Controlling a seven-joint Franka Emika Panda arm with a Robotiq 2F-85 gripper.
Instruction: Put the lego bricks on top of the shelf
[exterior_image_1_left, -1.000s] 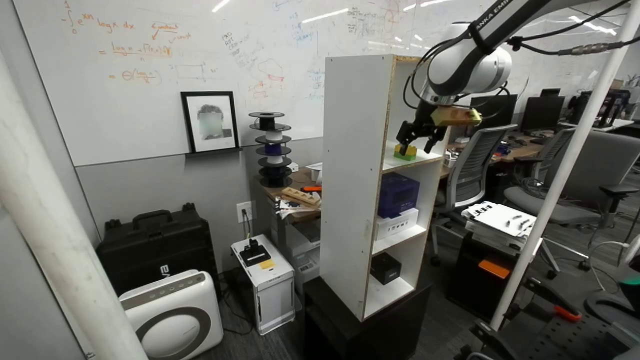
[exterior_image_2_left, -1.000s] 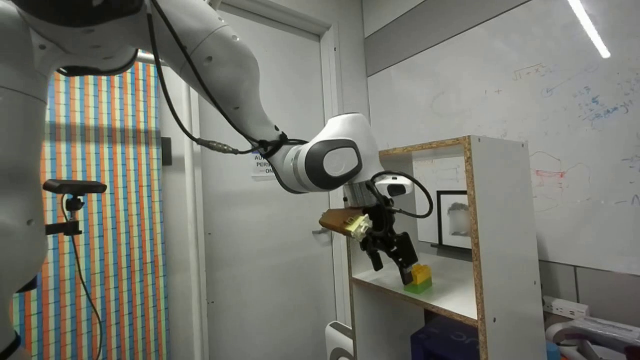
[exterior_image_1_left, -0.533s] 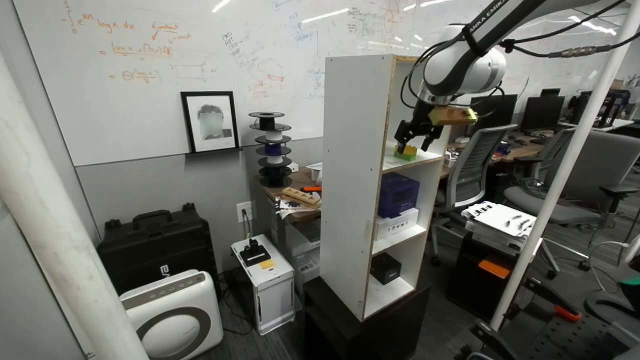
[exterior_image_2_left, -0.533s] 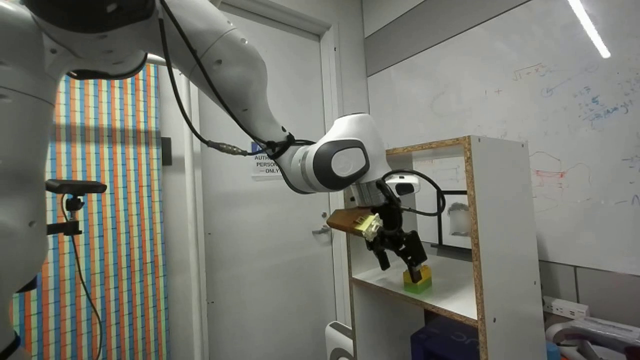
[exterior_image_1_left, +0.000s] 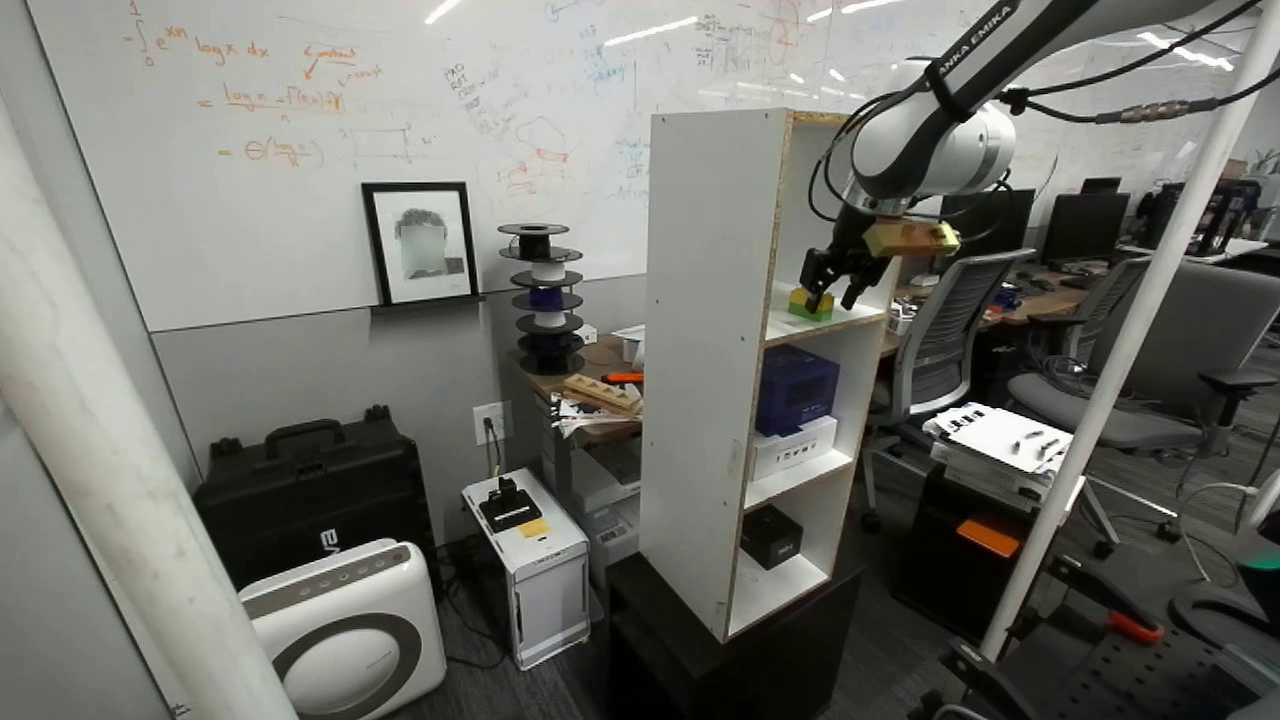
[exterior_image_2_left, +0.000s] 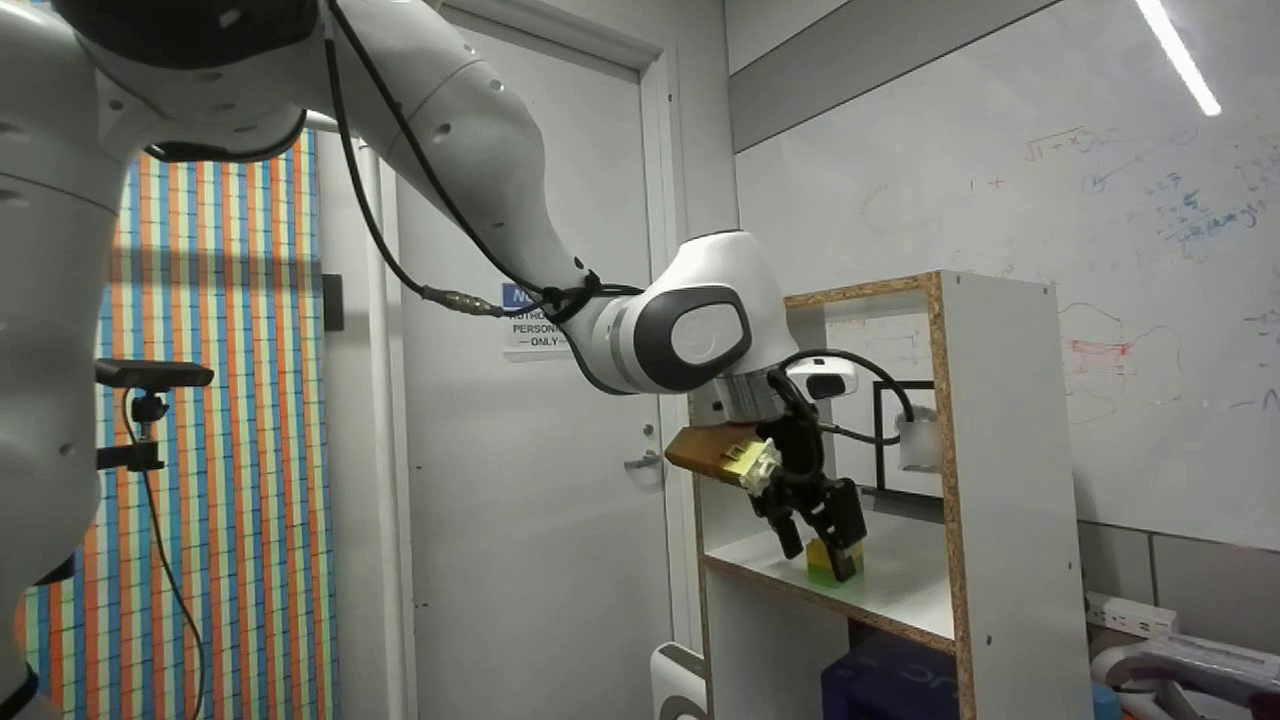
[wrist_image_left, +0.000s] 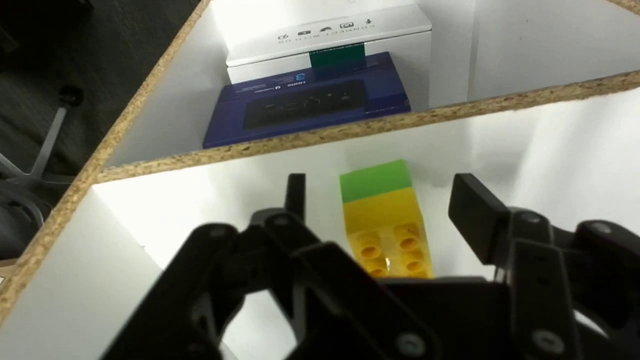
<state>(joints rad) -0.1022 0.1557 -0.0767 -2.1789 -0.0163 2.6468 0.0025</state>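
The lego bricks (exterior_image_1_left: 797, 306), a yellow studded brick on a green one, stand upright on the floor of the top compartment of the white shelf (exterior_image_1_left: 712, 350). In an exterior view the bricks (exterior_image_2_left: 818, 562) are partly behind a finger, beside the open compartment front of the shelf (exterior_image_2_left: 1015, 450). My gripper (exterior_image_1_left: 831, 301) is open and low in that compartment; it also shows in an exterior view (exterior_image_2_left: 818, 563). In the wrist view the bricks (wrist_image_left: 380, 212) appear between the spread fingers of the gripper (wrist_image_left: 382, 202), with a gap on each side. The bricks' near end is hidden by the gripper.
The shelf's particle-board edge (wrist_image_left: 310, 140) runs along the compartment front. A dark blue-purple box (exterior_image_1_left: 797, 388) on a white box (exterior_image_1_left: 795, 450) fills the compartment below. A black box (exterior_image_1_left: 772, 537) sits in the bottom one. Side walls bound the top compartment.
My gripper has moved farther over the bricks and lower, going right in an exterior view, so a finger now covers part of them. The bricks have not moved; the fingers have begun to close.
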